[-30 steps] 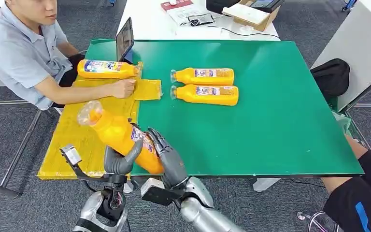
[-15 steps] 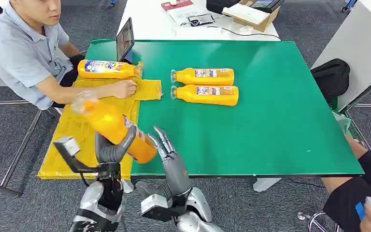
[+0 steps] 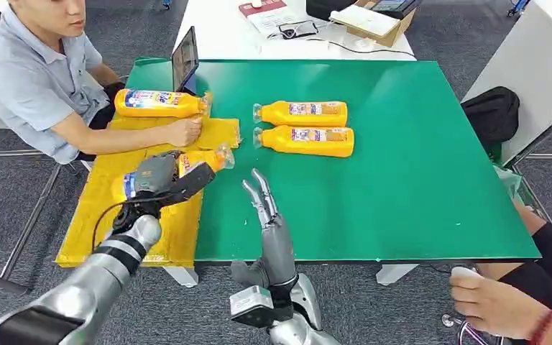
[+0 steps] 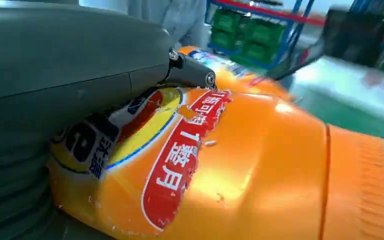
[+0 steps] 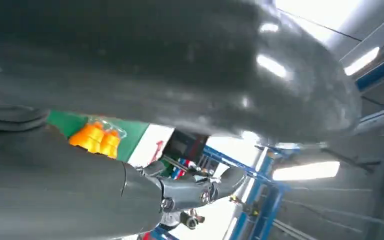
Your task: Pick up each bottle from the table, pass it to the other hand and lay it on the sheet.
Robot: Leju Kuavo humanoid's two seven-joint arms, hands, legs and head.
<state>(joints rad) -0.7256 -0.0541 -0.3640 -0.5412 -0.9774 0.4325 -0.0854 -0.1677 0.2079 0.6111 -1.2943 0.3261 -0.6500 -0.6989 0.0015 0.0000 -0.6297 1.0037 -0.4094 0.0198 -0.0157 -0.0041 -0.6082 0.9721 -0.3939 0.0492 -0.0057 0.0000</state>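
Bottle [image 3: 187, 162] gripped in left hand [image 3: 164, 176] over yellow sheet [image 3: 115, 215]; right hand [image 3: 266, 208] spread, empty.

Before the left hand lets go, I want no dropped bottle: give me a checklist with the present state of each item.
1. Left hand grips the bottle: ok.
2. Bottle over the yellow sheet: ok, though its cap end reaches toward the sheet's edge.
3. Bottle resting on the sheet: not yet.
4. Right hand apart from the bottle, fingers spread: ok.
5. Person's hand off the drop spot: ok, but near; it rests on the sheet just beyond.
6. Bottle already laid is out of the way: ok.
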